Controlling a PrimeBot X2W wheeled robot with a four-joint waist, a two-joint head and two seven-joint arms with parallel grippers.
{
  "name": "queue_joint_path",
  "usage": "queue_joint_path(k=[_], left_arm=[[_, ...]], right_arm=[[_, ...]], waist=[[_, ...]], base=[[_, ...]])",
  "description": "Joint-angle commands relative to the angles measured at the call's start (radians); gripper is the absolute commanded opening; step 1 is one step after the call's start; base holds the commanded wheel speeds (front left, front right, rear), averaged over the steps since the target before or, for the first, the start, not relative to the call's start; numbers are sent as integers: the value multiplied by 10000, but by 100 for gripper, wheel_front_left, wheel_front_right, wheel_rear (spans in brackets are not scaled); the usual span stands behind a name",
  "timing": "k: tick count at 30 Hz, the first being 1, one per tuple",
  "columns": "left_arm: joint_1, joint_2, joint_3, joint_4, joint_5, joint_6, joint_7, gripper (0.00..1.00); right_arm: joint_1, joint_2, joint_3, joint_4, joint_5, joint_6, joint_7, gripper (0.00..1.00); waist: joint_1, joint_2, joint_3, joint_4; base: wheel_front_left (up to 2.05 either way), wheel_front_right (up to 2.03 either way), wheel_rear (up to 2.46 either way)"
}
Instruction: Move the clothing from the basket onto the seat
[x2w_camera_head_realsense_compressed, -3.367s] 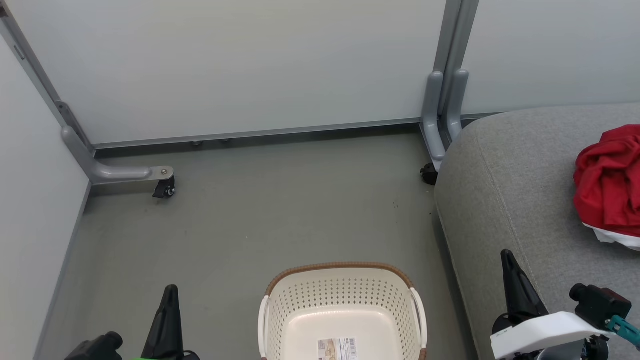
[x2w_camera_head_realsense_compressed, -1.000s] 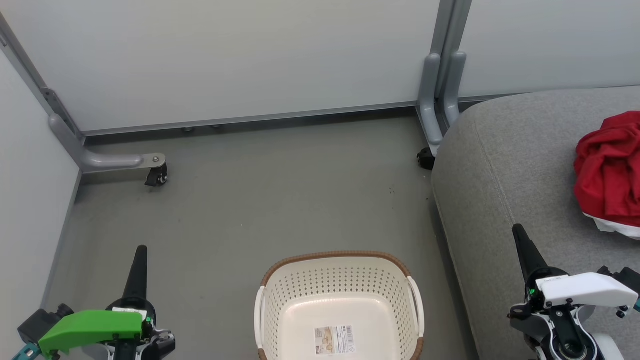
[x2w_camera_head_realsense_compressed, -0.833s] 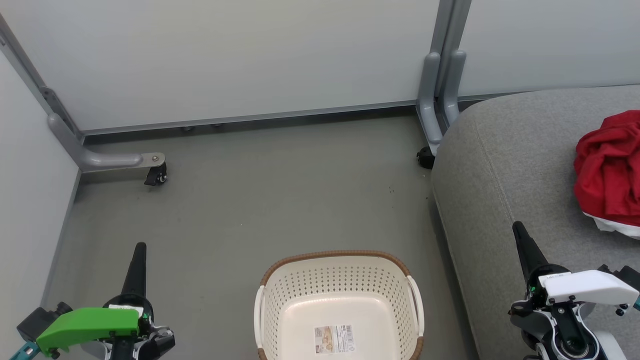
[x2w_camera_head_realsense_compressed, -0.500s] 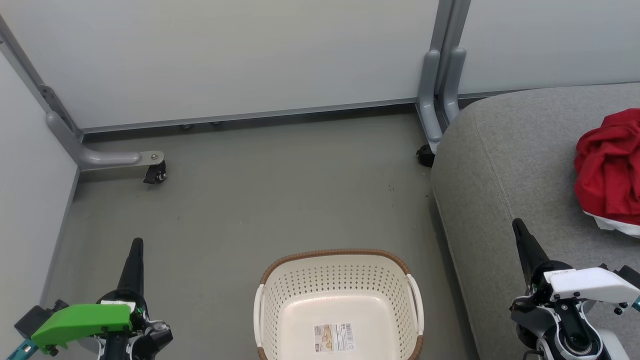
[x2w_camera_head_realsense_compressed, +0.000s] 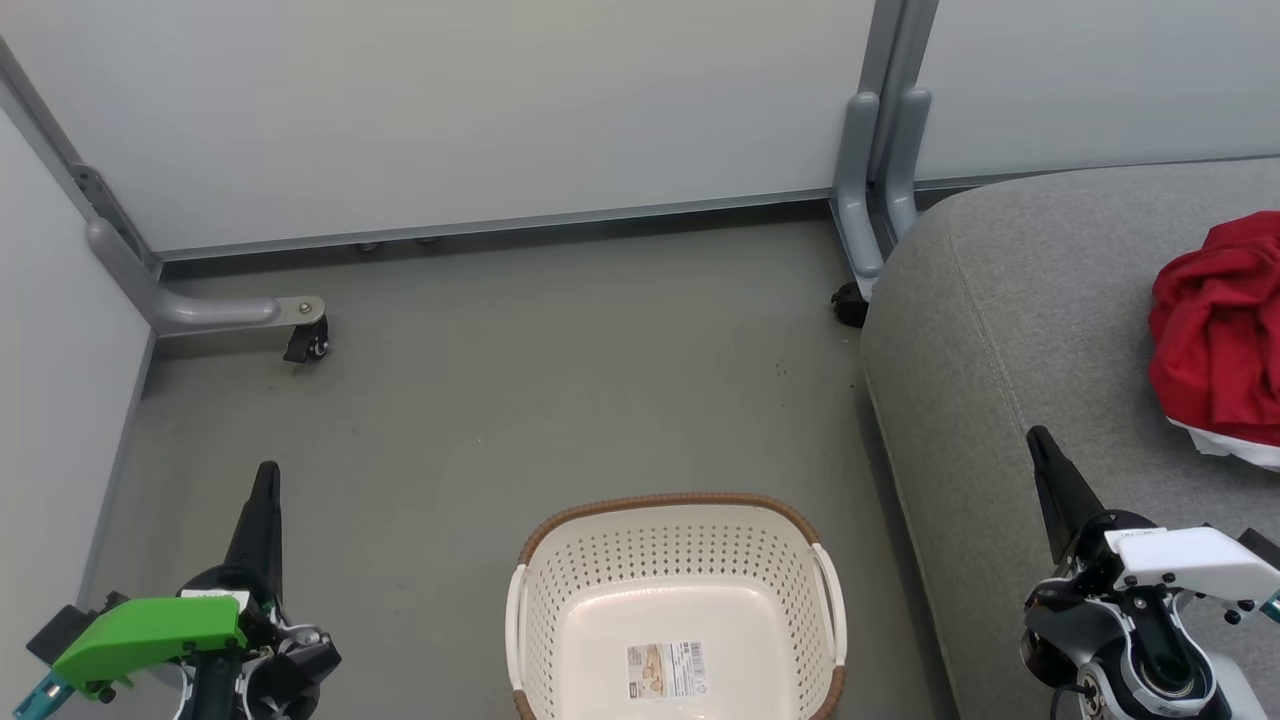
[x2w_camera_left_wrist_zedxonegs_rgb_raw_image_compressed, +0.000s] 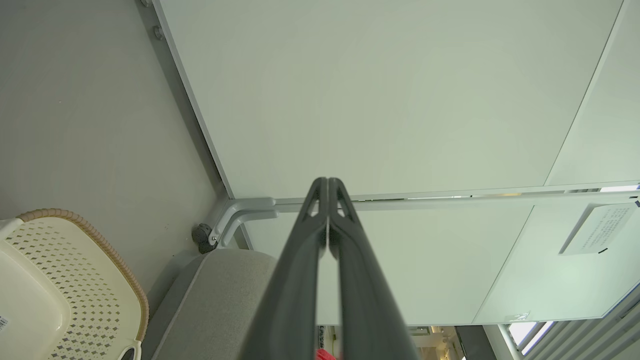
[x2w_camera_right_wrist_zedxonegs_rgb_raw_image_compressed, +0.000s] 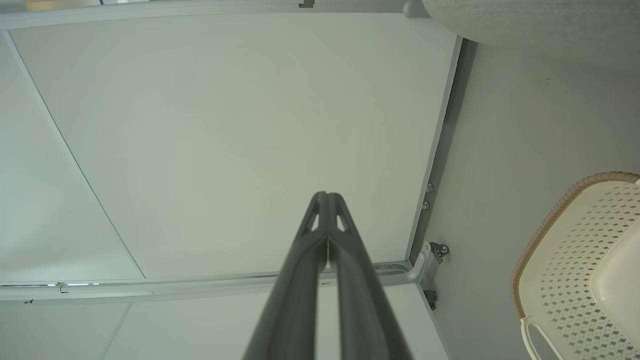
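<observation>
The cream basket (x2w_camera_head_realsense_compressed: 680, 560) with its brown rim stands on the floor at bottom centre, holding nothing but a sticker (x2w_camera_head_realsense_compressed: 664, 670). Red clothing (x2w_camera_head_realsense_compressed: 1215, 345) with a white edge lies bunched on the grey seat (x2w_camera_head_realsense_compressed: 1010, 330) at the right. My left gripper (x2w_camera_head_realsense_compressed: 266, 472) is shut at the lower left, over the floor and left of the basket. My right gripper (x2w_camera_head_realsense_compressed: 1036, 437) is shut at the lower right, over the seat's front part. Both wrist views show the fingers pressed together, left gripper (x2w_camera_left_wrist_zedxonegs_rgb_raw_image_compressed: 327, 181) and right gripper (x2w_camera_right_wrist_zedxonegs_rgb_raw_image_compressed: 326, 195), with the basket (x2w_camera_left_wrist_zedxonegs_rgb_raw_image_compressed: 75, 280) (x2w_camera_right_wrist_zedxonegs_rgb_raw_image_compressed: 580, 260) at the side.
Pale partition panels (x2w_camera_head_realsense_compressed: 480, 110) close off the back and left. Their grey feet carry black casters (x2w_camera_head_realsense_compressed: 305, 345) (x2w_camera_head_realsense_compressed: 850, 303) on the grey floor (x2w_camera_head_realsense_compressed: 520, 390) between the panels, the basket and the seat.
The whole head view has drifted slightly, so the camera moved. Both grippers have risen into view since the oldest frame and sit a little higher in it now than a second ago.
</observation>
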Motion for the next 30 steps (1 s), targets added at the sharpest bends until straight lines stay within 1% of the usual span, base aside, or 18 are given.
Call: queue_joint_path(k=[1,30], left_arm=[[-203,11,80,54,-208,-58,52,0],[-207,-92,183,53,-73,-60,149,0]], right_arm=[[-157,-5,-34,45,209,4,65,0],[-141,85,-158,54,80,4,155,0]], waist=[[0,0,8,-2],[0,0,13,-3]], base=[[0,0,0],[0,0,0]])
